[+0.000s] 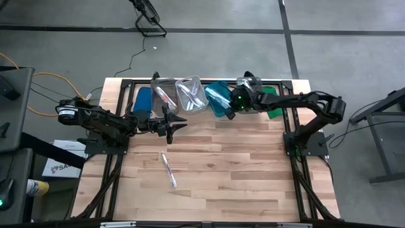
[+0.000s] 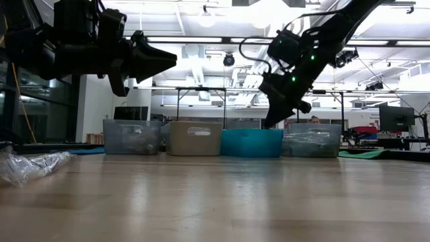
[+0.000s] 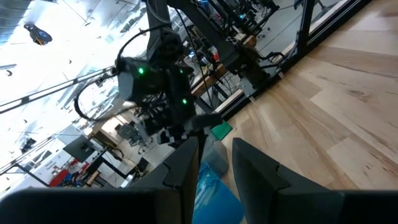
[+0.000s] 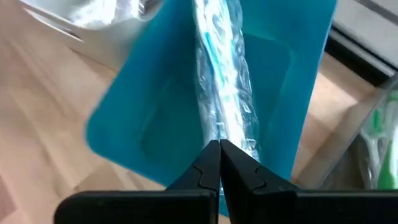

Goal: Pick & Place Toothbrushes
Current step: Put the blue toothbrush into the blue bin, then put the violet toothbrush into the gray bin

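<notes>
My right gripper (image 1: 231, 106) (image 2: 272, 122) hangs over the teal bin (image 1: 218, 99) (image 4: 155, 118) in the bin row at the table's far edge. It is shut at the near end of a toothbrush in a clear crinkled wrapper (image 4: 219, 74). My left gripper (image 1: 177, 124) (image 3: 217, 158) is open and holds nothing. It hovers level above the table, in front of the clear bin holding pink toothbrushes (image 1: 164, 95). One more wrapped toothbrush (image 1: 168, 170) (image 2: 30, 166) lies flat on the wood nearer the front. My right gripper pinches the end of the wrapper (image 4: 217, 134) between its fingertips, slanting down from above, fingers along the toothbrush's length. The toothbrush runs on beyond the fingertips over the teal bin's floor. Whether its far end rests in the bin I cannot tell.
The far edge carries a flat blue item and a row of bins: two clear or grey ones (image 1: 192, 94), the teal one and a clear one (image 1: 250, 85) (image 2: 310, 141). A green item (image 1: 273, 102) lies to their right. Bare wood (image 1: 240, 171) spans the table's near half.
</notes>
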Controlling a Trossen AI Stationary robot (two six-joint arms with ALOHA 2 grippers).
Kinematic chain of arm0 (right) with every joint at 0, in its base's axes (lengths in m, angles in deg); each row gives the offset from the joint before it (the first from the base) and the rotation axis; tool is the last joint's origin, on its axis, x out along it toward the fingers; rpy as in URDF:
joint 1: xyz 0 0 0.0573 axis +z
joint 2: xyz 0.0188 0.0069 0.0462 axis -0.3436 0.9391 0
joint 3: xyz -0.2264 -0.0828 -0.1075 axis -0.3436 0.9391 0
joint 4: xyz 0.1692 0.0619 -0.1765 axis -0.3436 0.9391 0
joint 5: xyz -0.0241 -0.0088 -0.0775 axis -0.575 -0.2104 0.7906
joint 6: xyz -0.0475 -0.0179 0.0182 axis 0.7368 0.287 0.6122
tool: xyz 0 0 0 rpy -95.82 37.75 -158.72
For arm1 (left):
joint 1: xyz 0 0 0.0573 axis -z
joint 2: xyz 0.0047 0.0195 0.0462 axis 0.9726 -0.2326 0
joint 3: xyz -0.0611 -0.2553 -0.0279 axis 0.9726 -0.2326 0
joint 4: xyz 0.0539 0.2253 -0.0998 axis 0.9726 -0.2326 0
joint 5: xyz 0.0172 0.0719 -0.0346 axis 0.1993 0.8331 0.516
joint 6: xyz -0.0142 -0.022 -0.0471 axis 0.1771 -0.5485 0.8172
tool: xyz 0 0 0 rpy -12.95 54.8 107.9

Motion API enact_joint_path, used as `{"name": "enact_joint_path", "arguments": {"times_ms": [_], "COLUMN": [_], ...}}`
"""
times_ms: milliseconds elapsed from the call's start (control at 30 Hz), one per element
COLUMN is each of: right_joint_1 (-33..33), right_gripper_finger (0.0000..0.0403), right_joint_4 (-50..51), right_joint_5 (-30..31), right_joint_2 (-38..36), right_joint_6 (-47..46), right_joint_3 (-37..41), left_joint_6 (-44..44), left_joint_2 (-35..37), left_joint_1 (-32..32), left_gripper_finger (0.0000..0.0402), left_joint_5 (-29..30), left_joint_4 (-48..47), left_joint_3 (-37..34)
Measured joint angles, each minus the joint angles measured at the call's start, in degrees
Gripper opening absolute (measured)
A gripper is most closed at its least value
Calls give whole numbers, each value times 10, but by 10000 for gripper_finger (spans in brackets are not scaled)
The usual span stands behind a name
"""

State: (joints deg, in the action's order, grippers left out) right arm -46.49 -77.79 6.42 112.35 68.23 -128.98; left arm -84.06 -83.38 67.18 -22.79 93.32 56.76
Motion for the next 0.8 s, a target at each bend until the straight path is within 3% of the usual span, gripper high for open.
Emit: {"name": "enact_joint_path", "arguments": {"times_ms": [333,800], "right_joint_1": [-7,7], "right_gripper_finger": [3,6], "right_joint_4": [1,16], "right_joint_5": [2,-22], "right_joint_2": [5,-92], "right_joint_6": [1,11], "right_joint_3": [0,0], "left_joint_6": [0,-4], "left_joint_2": [0,0], "left_joint_1": [0,0], "left_gripper_finger": [94,94], "left_joint_5": [0,0], "left_joint_4": [-1,-9], "left_joint_3": [0,0]}}
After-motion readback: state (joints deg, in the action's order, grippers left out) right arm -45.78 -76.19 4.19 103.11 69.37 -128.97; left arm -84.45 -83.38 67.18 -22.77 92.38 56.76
